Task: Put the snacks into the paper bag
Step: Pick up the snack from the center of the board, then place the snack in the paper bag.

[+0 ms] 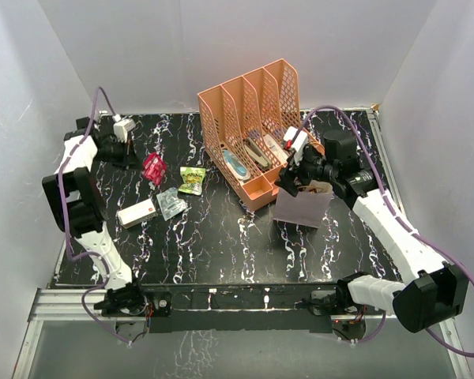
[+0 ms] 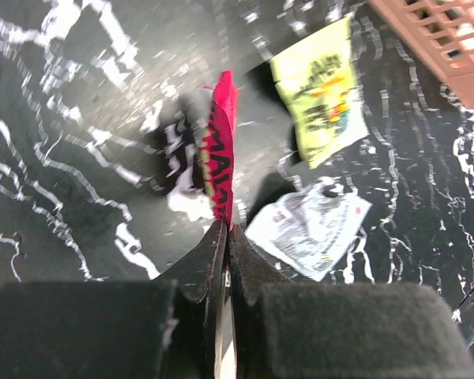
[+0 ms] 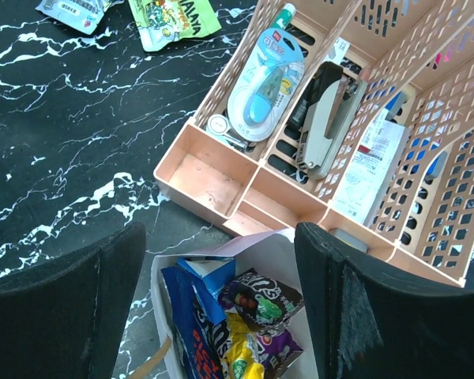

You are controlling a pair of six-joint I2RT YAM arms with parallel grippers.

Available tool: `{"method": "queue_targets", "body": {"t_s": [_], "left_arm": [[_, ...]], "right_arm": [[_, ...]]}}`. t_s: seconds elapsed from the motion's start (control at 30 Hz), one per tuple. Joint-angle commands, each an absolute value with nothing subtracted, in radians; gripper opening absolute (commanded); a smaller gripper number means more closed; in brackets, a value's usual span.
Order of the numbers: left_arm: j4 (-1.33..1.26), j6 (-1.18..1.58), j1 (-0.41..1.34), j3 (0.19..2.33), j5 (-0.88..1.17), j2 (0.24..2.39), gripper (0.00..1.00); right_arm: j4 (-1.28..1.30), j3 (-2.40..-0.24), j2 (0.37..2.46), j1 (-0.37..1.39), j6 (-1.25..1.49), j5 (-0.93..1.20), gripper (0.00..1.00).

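An upright packet [image 2: 220, 150] sits between the left pincer's [image 2: 225, 230] tips, with a wrapper [image 2: 308, 225] just to its right and a flat packet [image 2: 320, 91] farther ahead on that side. Below the right pincer [image 3: 220, 241] lies the paper bag [image 3: 261, 246] with snacks [image 3: 237, 324] in it, and the file organiser [image 3: 213, 178] is just ahead.

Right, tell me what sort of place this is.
Probably a robot test cell: plain white walls box in a black marbled table, two robot arms are bolted to a metal rail at its edge, and snacks and a desk organiser are laid out.
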State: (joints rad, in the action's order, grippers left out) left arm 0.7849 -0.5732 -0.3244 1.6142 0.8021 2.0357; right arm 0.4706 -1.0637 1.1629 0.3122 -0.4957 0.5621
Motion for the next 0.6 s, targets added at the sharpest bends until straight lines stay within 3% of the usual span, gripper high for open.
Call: {"method": "queue_targets", "body": {"t_s": [0.0, 0.33, 0.57], "left_arm": [[0.763, -0.579, -0.269, 1.592, 0.854, 1.841, 0.0], [0.719, -0.558, -0.156, 1.531, 0.877, 1.624, 0.0], [0.743, -0.546, 0.029, 1.53, 0.875, 1.528, 0.0]], "right_arm": [[0.476, -1.171, 1.182, 0.316, -0.519, 0.549, 0.79], [0.532, -1.301, 1.238, 0.318, -0.511, 0.634, 0.8], [0.51, -1.384, 1.302, 0.321, -0.475, 0.804, 0.8]]}}
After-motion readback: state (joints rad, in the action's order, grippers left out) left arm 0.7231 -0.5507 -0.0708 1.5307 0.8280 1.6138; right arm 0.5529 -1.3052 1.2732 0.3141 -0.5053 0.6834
